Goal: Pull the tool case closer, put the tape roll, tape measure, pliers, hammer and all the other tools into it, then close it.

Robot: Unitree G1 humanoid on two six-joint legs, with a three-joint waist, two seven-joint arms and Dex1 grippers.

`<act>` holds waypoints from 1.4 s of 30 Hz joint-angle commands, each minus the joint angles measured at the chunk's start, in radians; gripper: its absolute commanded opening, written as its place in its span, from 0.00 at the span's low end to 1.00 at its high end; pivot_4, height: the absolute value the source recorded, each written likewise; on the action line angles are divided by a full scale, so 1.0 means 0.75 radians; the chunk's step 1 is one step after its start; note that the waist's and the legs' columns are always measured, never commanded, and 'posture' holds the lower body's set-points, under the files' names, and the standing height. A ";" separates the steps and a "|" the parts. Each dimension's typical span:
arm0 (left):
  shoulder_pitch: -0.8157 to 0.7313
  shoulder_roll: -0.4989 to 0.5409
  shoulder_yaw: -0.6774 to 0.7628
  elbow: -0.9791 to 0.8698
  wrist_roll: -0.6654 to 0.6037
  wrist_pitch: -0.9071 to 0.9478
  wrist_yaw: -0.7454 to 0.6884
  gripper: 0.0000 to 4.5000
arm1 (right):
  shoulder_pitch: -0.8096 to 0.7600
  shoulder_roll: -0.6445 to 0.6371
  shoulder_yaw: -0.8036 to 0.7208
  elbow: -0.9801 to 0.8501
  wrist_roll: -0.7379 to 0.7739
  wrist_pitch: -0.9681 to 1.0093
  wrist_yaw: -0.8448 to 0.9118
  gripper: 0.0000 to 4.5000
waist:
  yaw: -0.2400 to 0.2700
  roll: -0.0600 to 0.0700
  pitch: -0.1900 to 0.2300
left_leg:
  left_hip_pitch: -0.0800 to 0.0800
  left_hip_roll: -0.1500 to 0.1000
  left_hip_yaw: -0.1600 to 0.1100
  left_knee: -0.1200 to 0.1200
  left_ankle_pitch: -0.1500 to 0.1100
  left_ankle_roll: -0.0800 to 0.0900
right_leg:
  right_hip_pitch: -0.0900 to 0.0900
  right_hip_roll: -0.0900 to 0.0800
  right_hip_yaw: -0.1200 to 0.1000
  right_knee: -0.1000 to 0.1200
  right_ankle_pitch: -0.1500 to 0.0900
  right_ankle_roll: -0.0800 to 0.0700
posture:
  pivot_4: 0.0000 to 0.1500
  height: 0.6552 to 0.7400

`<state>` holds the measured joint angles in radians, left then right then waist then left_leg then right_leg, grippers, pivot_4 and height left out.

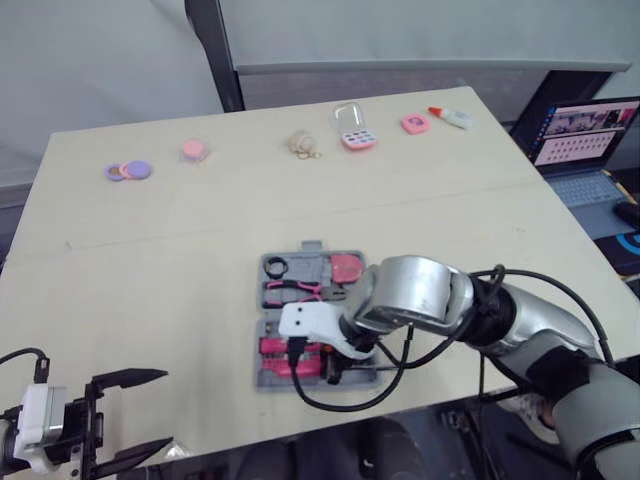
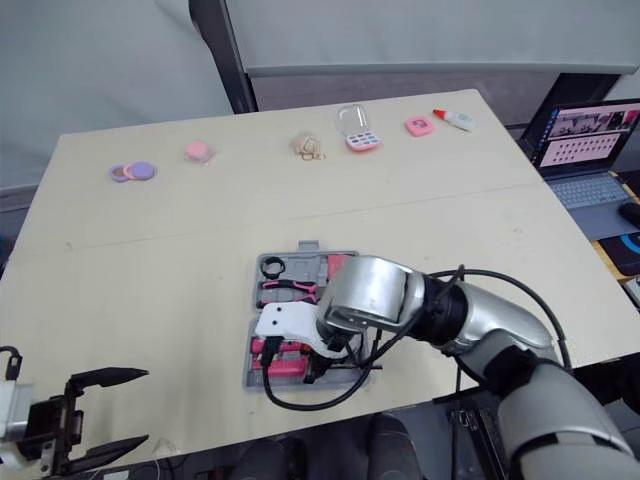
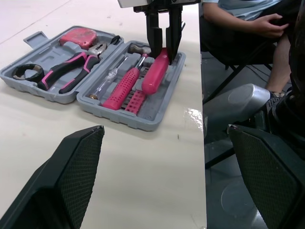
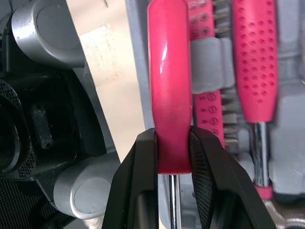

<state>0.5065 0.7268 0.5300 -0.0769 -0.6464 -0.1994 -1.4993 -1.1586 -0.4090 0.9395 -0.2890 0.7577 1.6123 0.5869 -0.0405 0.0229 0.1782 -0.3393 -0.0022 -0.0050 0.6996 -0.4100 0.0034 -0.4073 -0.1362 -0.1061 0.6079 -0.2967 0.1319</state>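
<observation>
Case (image 3: 157, 125): 1, open, holding 1 pliers (image 3: 71, 71), 1 tape measure (image 3: 78, 37), 1 tape roll (image 3: 24, 71), 1 hammer. Right gripper (image 4: 172, 134) clamps 1 screwdriver (image 4: 169, 71); left gripper (image 1: 158, 410) spread, empty.

Office or lab test room: an open laptop (image 1: 585, 150) beside the beige surface (image 1: 150, 260), plain grey wall (image 1: 100, 60) behind it.

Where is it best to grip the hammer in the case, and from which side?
The hammer's dotted pink handle, from straight above: it lies flat in the case, farther in than the screwdriver that the right gripper pinches.
</observation>
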 commanded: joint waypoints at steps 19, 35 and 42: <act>0.045 -0.003 -0.035 -0.021 0.010 -0.047 -0.034 1.00 | -0.130 0.255 0.079 0.208 -0.044 0.003 0.016 0.09 | -0.025 -0.001 -0.001 | -0.001 0.000 0.001 -0.001 0.000 0.000 | -0.004 -0.001 -0.002 0.004 0.000 -0.001 | 1.00 1.00; 0.079 -0.031 -0.052 -0.070 0.018 -0.051 0.005 1.00 | -0.092 0.294 0.123 0.228 -0.097 0.003 0.002 0.09 | -0.025 -0.002 -0.001 | -0.001 -0.001 0.001 -0.001 0.000 0.000 | -0.004 -0.001 -0.002 0.004 0.000 -0.001 | 1.00 1.00; 0.085 -0.037 -0.054 -0.084 0.021 -0.045 0.015 1.00 | -0.082 0.321 0.128 0.250 -0.137 0.003 0.014 0.09 | -0.025 -0.002 -0.001 | -0.001 -0.001 0.001 -0.001 0.000 -0.001 | -0.004 -0.001 -0.002 0.004 0.000 -0.001 | 1.00 1.00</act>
<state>0.5527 0.7068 0.4879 -0.1144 -0.6285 -0.2305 -1.4911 -1.2205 -0.1816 1.0390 -0.0860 0.6610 1.6126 0.5870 -0.0590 0.0216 0.1774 -0.3401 -0.0028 -0.0039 0.6991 -0.4102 0.0030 -0.4101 -0.1372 -0.1076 0.6112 -0.2970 0.1312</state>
